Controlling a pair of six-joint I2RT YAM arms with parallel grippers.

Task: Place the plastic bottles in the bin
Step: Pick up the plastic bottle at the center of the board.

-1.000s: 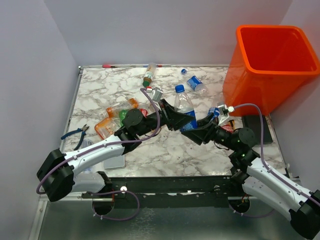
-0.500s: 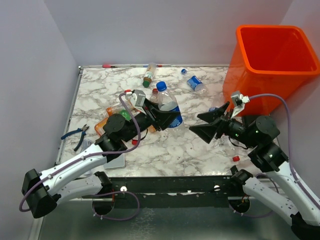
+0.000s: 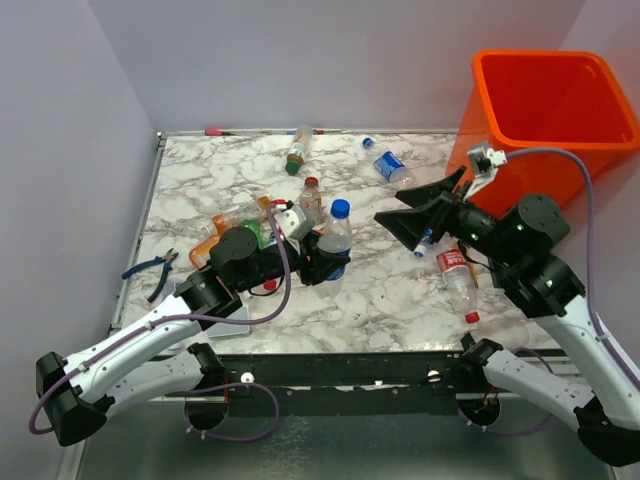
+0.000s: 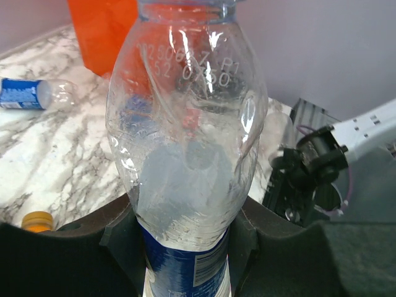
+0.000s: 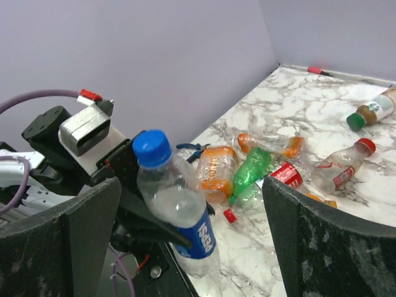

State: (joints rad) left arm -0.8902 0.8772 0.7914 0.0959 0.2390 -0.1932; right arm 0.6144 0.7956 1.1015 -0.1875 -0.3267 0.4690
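Observation:
My left gripper [image 3: 322,262] is shut on a clear bottle with a blue cap and blue label [image 3: 334,240], held upright above the table's middle. In the left wrist view that bottle [image 4: 185,136] fills the frame between the left gripper's [image 4: 185,247] fingers [image 4: 124,238]. My right gripper [image 3: 405,215] hangs open and empty in front of the orange bin [image 3: 545,110], facing the held bottle [image 5: 179,210]. Other plastic bottles lie about: an orange and green pile [image 3: 235,228], a red-capped one [image 3: 310,196], a blue-labelled one [image 3: 388,165] and a red-labelled one [image 3: 456,270].
Blue-handled pliers [image 3: 150,268] lie at the table's left edge, with a flat pale pad [image 3: 228,322] near the front. A brown bottle with a green cap [image 3: 297,156] lies near the back wall. The red-labelled bottle's red cap [image 3: 470,317] sits at the front right.
The right gripper let go of the blue-capped bottle, opened wide and rose toward the bin. The left arm drew back left with the bottle, turning it upright.

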